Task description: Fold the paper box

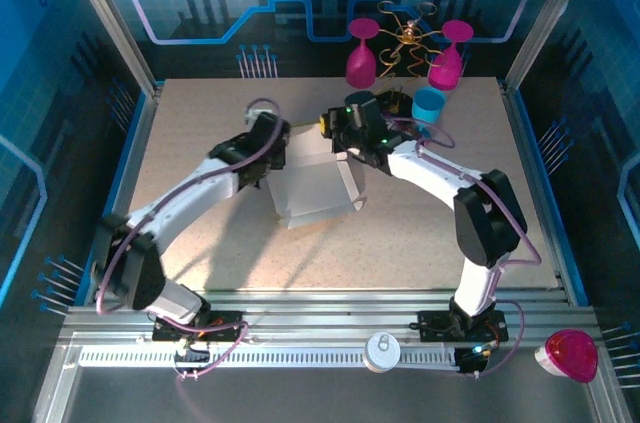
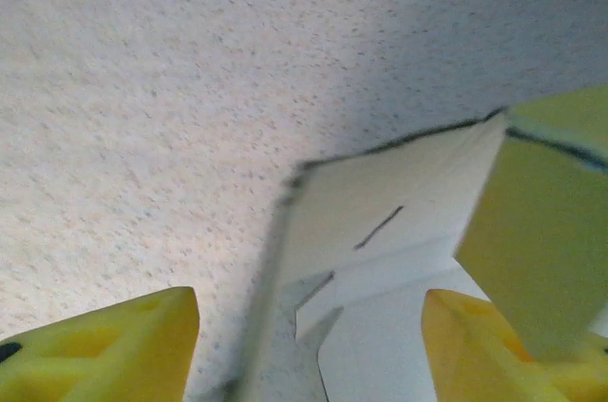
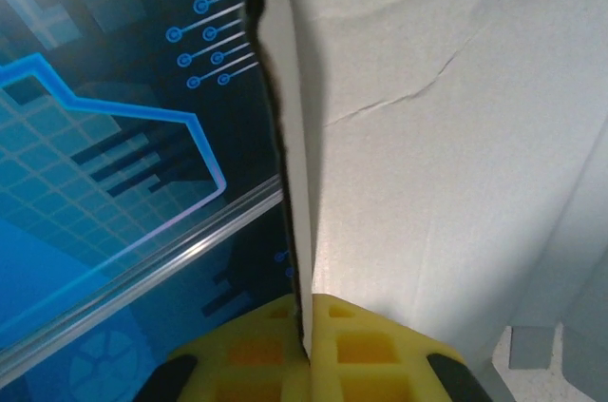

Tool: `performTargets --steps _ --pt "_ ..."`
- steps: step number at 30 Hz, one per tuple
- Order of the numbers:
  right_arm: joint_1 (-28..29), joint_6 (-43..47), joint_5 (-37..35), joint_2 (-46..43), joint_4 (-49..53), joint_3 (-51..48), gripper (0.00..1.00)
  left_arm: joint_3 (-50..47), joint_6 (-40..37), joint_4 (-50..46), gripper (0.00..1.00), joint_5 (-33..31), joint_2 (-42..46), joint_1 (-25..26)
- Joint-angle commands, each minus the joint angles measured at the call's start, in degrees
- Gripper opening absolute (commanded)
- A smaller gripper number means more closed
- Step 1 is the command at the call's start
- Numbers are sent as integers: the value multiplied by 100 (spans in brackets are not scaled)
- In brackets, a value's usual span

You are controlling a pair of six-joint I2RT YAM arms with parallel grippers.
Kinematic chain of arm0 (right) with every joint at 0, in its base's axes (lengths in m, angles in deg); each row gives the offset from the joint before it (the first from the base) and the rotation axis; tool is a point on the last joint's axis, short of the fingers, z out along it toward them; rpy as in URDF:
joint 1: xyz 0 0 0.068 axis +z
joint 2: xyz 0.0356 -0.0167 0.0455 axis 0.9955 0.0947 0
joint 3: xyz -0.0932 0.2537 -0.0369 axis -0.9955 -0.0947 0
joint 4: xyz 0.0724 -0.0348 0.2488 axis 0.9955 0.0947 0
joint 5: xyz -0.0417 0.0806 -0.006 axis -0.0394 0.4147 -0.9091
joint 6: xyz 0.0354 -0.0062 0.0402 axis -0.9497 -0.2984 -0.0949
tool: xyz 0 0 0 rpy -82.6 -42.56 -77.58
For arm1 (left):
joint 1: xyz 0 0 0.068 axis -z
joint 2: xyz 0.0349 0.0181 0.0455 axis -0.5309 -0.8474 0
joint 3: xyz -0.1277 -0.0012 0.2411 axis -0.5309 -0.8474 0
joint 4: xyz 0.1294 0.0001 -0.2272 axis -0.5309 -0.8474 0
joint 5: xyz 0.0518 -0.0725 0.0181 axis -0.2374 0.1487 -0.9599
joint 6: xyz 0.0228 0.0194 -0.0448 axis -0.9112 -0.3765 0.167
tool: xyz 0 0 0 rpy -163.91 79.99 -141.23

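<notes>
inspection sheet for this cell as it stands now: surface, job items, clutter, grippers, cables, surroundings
surface: speckled beige tabletop, no spill or debris seen
job's things: yellow thin-cardboard paper box, mid-table, partly folded, pale inside facing up
clutter: blue plastic cup, two magenta stemmed glasses and a gold wire ornament along the far edge
grippers: left gripper open, box sheet between its fingers; right gripper shut on the box's edge
cables: purple cables run along both arms, no snag seen
surroundings: blue printed panels on the sides and back; aluminium rail at the near edge
</notes>
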Motion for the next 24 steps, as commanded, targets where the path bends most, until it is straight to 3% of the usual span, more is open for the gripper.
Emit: performTargets --steps 1,6,10,18,24 --pt "226 175 -325 343 -634 88 0 -543 882 91 66 1748 1147 -703" --pt "424 377 -457 681 -1345 59 0 -1177 1500 44 64 2990 2152 -1743" --pt "529 480 -507 770 -1892 -219 0 -1627 1806 247 59 3786 2237 -2436" --pt "553 1374 -145 920 -3141 -841 0 -2373 2429 1332 56 4350 1792 -2926" --pt "530 1690 67 996 -4128 -1604 0 -2350 2392 1609 55 4492 1519 -3066"
